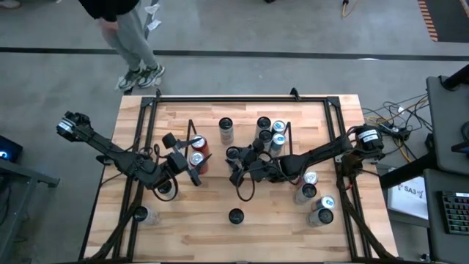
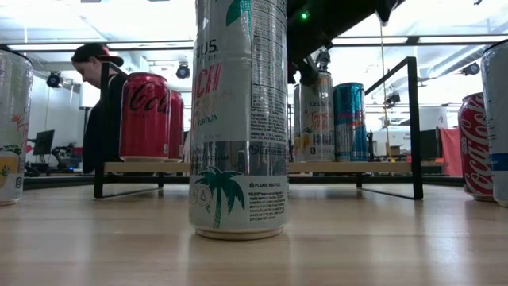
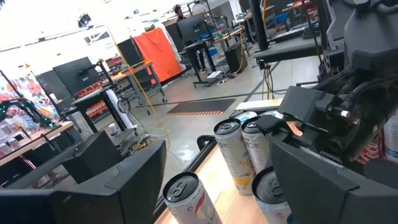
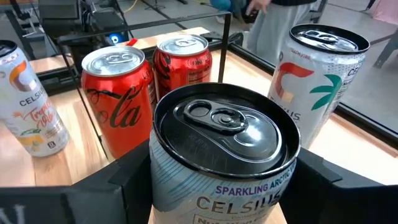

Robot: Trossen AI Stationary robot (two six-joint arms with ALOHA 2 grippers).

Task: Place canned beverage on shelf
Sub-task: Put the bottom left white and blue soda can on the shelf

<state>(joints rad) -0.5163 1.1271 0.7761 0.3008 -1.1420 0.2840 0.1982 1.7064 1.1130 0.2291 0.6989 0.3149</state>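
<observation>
My right gripper [image 1: 236, 155] is clamped around a Celsius can with a black lid [image 4: 225, 127], one finger on each side of its wall; from overhead it sits mid-table, right by the shelf [image 1: 238, 143]. The shelf is the low rack with black wire end frames and a wood base, toward the far middle of the table. On it: two red Coke cans [image 4: 123, 93] at one end, a white Celsius can [image 4: 320, 65] mid-shelf, and more cans bunched at the other end [image 1: 270, 133]. My left gripper [image 1: 192, 163] is at the Coke end of the shelf, fingers spread and nothing between them. Loose cans on the table: a tall white one with a palm-tree print [image 2: 238, 119] front centre in the low view, a group of pale cans [image 1: 315, 198] at the right side, and two near the left front corner [image 1: 150, 202]. A person [image 1: 132, 40] stands on the floor beyond the far edge.
</observation>
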